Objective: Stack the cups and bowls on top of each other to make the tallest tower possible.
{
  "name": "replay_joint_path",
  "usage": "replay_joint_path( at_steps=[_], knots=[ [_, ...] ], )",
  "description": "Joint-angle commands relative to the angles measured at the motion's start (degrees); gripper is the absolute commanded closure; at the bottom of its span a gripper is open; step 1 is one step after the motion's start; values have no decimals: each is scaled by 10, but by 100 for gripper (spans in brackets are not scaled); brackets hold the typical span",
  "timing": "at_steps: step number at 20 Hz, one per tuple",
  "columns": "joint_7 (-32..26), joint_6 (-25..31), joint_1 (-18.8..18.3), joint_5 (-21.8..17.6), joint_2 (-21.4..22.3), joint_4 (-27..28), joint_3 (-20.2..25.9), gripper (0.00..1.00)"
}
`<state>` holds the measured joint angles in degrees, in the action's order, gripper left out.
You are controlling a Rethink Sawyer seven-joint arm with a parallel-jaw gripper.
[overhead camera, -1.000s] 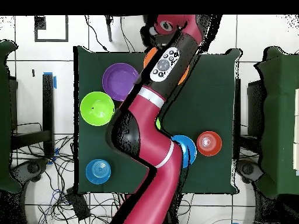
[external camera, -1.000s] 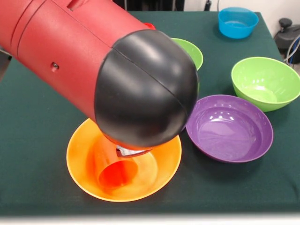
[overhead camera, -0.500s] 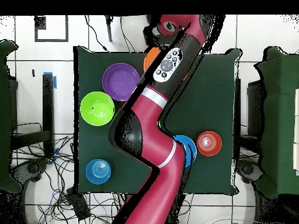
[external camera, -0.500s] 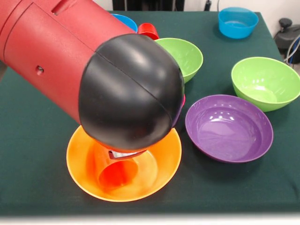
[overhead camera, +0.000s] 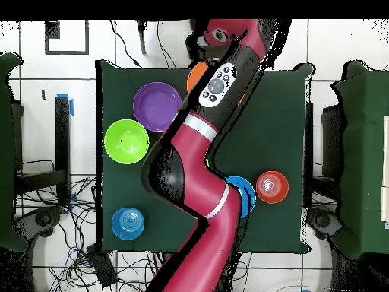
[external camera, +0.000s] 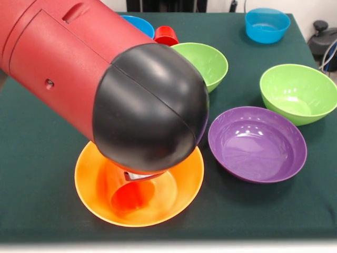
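The big orange bowl (external camera: 176, 192) (overhead camera: 195, 76) sits at the table's near edge in the front view. An orange cup (external camera: 131, 197) rests inside it, seemingly tilted, its reddish end towards the camera. My arm's black end cap (external camera: 152, 110) hangs right over the bowl and hides most of the gripper (external camera: 138, 176), of which only a small metal piece shows just above the cup. A red cup (external camera: 167, 35) stands far back beside a blue bowl (external camera: 138, 23) (overhead camera: 243, 194). A small crimson bowl (overhead camera: 272, 186) lies beside that blue bowl in the overhead view.
A purple bowl (external camera: 258, 143) (overhead camera: 157, 106) lies right of the orange bowl. Two lime green bowls (external camera: 299, 92) (external camera: 208, 60) stand behind it, and a second blue bowl (external camera: 267, 24) (overhead camera: 128, 223) at the far right corner. The arm (overhead camera: 194, 175) spans the table's middle.
The arm swung left in the front view, uncovering the green bowl, red cup and blue bowl behind it, then eased slightly right. The orange cup and bowl stayed put.
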<state>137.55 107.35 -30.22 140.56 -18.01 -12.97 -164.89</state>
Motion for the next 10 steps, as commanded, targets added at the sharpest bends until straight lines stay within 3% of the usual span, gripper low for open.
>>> replay_joint_path(
  at_steps=[1, 10],
  knots=[
    [-43, 64, -5, 10, -20, 37, -83, 0],
    [-39, 83, -6, 16, -21, 35, -95, 0]
  ],
)
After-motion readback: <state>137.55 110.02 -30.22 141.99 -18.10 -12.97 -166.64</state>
